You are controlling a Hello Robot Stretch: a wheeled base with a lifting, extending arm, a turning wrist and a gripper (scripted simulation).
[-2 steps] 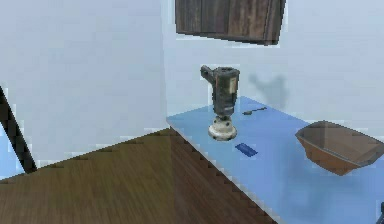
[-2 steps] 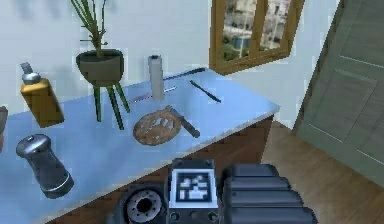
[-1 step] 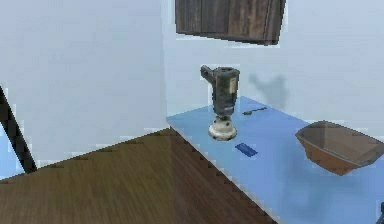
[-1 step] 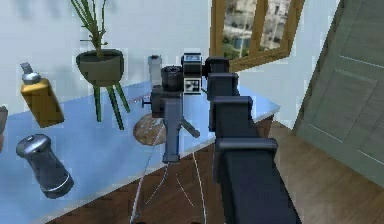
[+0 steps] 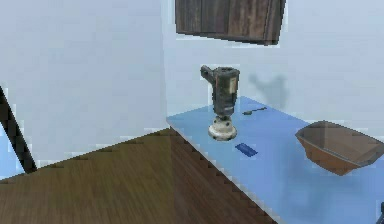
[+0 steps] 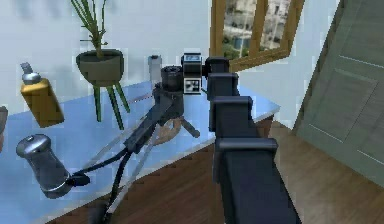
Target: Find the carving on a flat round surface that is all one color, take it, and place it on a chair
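Forward view — one carving (image 5: 222, 100), one bowl (image 5: 340, 147).

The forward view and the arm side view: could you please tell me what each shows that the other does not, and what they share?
Forward view: a carving on a round pale base, a brown bowl and a dark wall cabinet. Arm side view: the arm, a potted plant, a yellow bottle, a window and a door. Shared: a blue tabletop and wooden floor.

Matt brown wood floor (image 5: 120, 185), smooth matt blue countertop (image 5: 270, 175), brown wooden bowl (image 5: 340, 148), matt stone-like carving (image 5: 222, 95).
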